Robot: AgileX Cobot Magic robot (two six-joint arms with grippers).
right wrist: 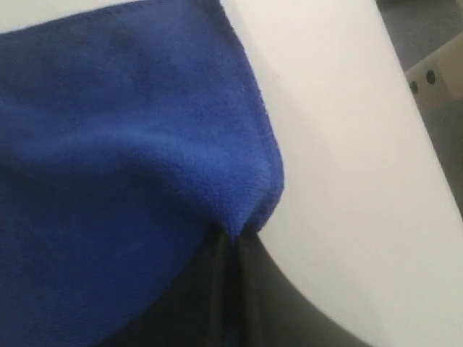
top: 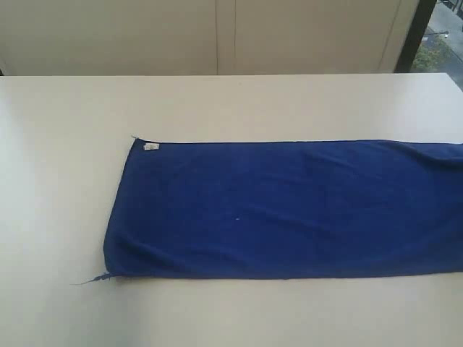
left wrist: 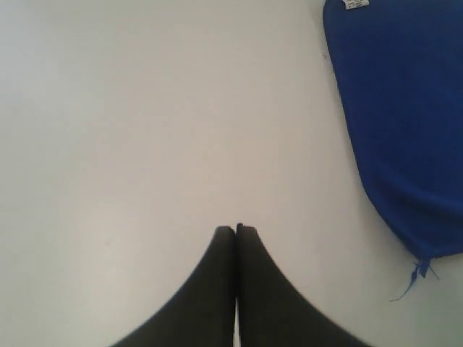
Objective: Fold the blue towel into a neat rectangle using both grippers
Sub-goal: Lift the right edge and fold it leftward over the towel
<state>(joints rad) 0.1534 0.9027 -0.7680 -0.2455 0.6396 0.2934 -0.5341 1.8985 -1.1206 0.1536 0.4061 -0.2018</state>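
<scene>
The blue towel point(top: 289, 210) lies flat as a long strip across the white table point(top: 65, 181), running off the exterior view's right edge. A small white tag point(top: 151, 147) sits at its far left corner and a loose thread point(top: 90, 280) trails from the near left corner. Neither gripper shows in the exterior view. My left gripper point(left wrist: 236, 230) is shut and empty over bare table, apart from the blue towel point(left wrist: 398, 123). My right gripper point(right wrist: 235, 242) is shut on a corner of the blue towel point(right wrist: 123, 166), which puckers up into the jaws.
The table edge point(right wrist: 412, 137) runs close beside the pinched corner in the right wrist view. A pale wall point(top: 217, 36) stands behind the table, with a dark window frame point(top: 418, 32) at the back right.
</scene>
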